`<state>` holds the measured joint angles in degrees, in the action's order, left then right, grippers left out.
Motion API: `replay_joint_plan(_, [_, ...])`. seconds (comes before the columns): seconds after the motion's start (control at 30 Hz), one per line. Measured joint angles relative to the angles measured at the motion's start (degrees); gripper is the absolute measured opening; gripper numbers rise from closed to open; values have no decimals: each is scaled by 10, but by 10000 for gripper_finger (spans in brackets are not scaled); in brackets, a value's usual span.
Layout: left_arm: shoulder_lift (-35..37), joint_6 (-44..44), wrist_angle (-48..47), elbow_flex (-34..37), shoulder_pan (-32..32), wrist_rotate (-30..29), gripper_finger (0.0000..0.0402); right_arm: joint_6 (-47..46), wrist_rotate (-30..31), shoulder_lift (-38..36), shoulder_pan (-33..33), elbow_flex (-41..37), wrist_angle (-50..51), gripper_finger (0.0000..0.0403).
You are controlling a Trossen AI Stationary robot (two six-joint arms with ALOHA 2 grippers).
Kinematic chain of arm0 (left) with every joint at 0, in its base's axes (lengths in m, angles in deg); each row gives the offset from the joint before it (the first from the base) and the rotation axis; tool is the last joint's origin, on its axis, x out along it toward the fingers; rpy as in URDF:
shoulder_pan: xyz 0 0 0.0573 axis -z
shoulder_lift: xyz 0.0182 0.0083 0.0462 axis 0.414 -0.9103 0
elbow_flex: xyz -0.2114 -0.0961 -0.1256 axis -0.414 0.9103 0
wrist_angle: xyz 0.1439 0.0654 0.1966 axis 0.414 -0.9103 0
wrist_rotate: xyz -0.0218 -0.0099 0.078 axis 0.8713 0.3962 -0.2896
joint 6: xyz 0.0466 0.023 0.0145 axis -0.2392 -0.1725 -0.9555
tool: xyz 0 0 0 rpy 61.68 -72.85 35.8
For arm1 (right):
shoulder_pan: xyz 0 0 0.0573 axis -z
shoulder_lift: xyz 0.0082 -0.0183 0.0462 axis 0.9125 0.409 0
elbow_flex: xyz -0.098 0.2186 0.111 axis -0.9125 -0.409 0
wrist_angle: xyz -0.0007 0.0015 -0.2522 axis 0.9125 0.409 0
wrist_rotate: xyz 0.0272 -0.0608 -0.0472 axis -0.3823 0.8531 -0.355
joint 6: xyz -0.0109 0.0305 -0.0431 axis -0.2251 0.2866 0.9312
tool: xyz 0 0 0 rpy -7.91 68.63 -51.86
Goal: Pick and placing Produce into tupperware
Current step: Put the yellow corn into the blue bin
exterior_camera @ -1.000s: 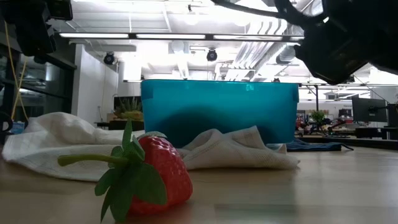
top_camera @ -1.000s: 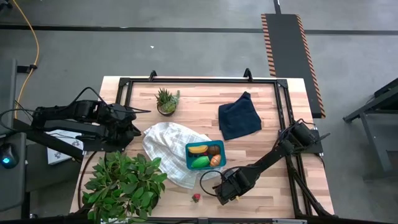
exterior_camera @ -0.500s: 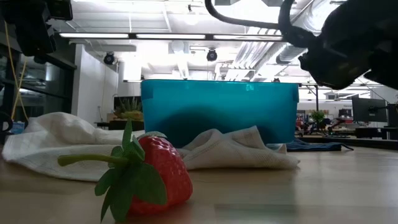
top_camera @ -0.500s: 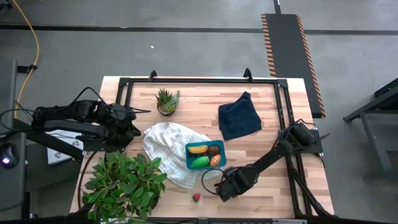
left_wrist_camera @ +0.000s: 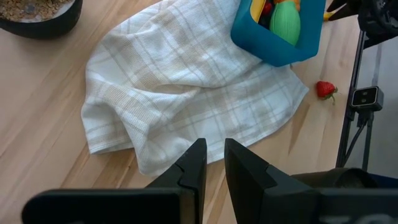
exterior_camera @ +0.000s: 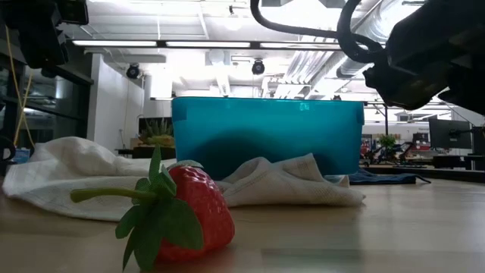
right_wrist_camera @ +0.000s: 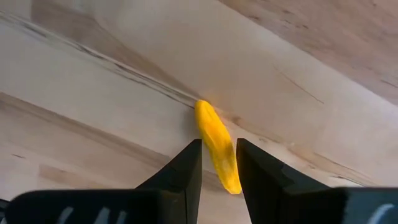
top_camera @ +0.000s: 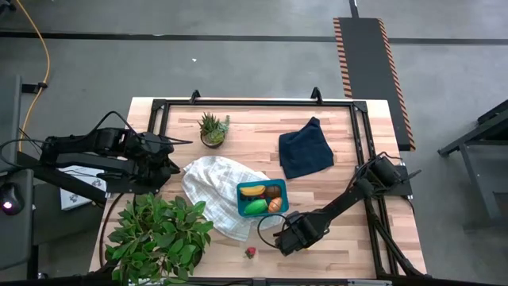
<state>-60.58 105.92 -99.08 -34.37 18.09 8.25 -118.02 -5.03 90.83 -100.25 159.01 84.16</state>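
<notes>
Poised over a small yellow wedge [right_wrist_camera: 217, 147] with narrowed fingers, the right gripper [top_camera: 287, 236] hangs right of the strawberry [top_camera: 251, 253], presumably bound for the tupperware [top_camera: 240, 199]. The left gripper [left_wrist_camera: 211, 163] waits pressed shut at the table's left edge.

Teal tupperware [top_camera: 262, 199] sat lidless on cloth, held banana, green fruit, strawberry [top_camera: 251, 253] lay loose nearby

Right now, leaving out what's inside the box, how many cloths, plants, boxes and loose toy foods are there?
Cloths: 2 (white cloth, dark cloth)
Plants: 2 (succulent, leafy plant)
Boxes: 1 (blue box)
Loose toy foods: 2 (strawberry, yellow piece under the right gripper)
Total: 7
</notes>
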Motion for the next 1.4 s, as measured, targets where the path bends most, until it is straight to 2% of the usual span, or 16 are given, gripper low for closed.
replay_joint_plan(0.27, [0, 0, 0, 0, 0, 0, 46, 2, -13, 11, 0, 0, -7, 81])
replay_joint_plan(0.7, [0, -1, -2, 0, 0, 0, 46, -4, -9, 13, 0, 0, -12, 22])
replay_joint_plan(0.9, [0, -1, -2, 0, 0, 0, 46, -4, -9, 13, 3, 4, -9, 20])
replay_joint_plan(1.07, [0, -1, -2, 0, 0, 0, 46, 11, -1, 13, 12, 45, 8, 19])
replay_joint_plan(1.4, [0, -1, -2, 0, 0, 0, 46, 59, 64, 13, 33, 160, 63, 19])
